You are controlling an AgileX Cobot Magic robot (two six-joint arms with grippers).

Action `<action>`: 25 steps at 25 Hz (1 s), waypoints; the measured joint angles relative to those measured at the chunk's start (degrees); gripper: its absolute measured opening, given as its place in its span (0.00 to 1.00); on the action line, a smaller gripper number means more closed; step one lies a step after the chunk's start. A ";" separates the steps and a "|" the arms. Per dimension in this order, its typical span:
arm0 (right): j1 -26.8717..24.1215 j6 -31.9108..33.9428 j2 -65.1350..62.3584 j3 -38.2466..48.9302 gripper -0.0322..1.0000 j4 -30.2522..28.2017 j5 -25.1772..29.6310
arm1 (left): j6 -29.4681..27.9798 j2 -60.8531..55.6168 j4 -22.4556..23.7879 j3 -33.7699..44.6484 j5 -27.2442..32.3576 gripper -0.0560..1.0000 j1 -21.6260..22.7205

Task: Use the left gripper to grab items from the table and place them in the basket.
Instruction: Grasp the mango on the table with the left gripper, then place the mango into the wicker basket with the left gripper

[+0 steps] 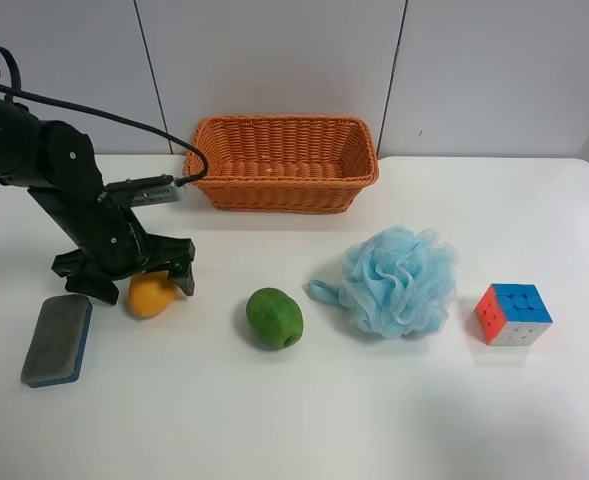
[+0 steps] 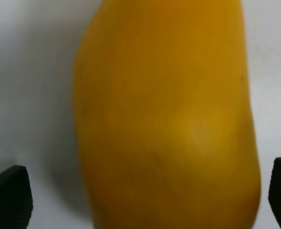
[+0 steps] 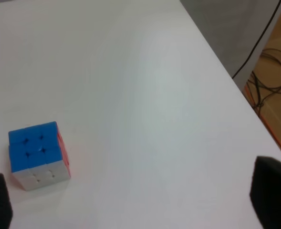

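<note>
The mango (image 2: 164, 119) lies on the counter (image 1: 394, 400) between the fingers (image 2: 9, 200) of the left gripper (image 1: 139, 280), which are spread apart on either side of it. Close squarely across its middle, then lift high enough to clear the rim of the basket (image 1: 274, 190) behind.

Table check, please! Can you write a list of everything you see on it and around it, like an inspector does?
Surface: white table, looks clean.
Job's things: basket at the back, nothing seen inside; mango, green fruit, blue pouf, puzzle cube and sponge lie on the table in front of it.
Clutter: nothing seen.
Hands: left hand open, its fingers either side of the mango with small gaps showing; right hand open over the table near the puzzle cube, holding nothing.
Cables: black cable runs from the left arm toward the basket's corner; floor cables lie past the table edge.
Surroundings: pale wall panels behind the table.
</note>
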 joint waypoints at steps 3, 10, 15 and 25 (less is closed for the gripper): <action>0.00 0.00 0.00 0.00 0.99 0.00 0.00 | 0.00 0.77 -0.70 0.00 -0.06 0.96 0.00; 0.00 0.00 0.00 0.00 0.99 0.00 0.00 | 0.00 0.77 -1.25 0.00 -0.06 0.62 0.00; 0.00 0.00 0.00 0.00 0.99 0.00 0.00 | 0.00 0.77 -1.25 0.00 -0.11 0.62 0.00; 0.00 0.00 0.00 0.00 0.99 0.00 0.00 | 0.00 -7.62 -0.42 0.00 3.80 0.62 0.00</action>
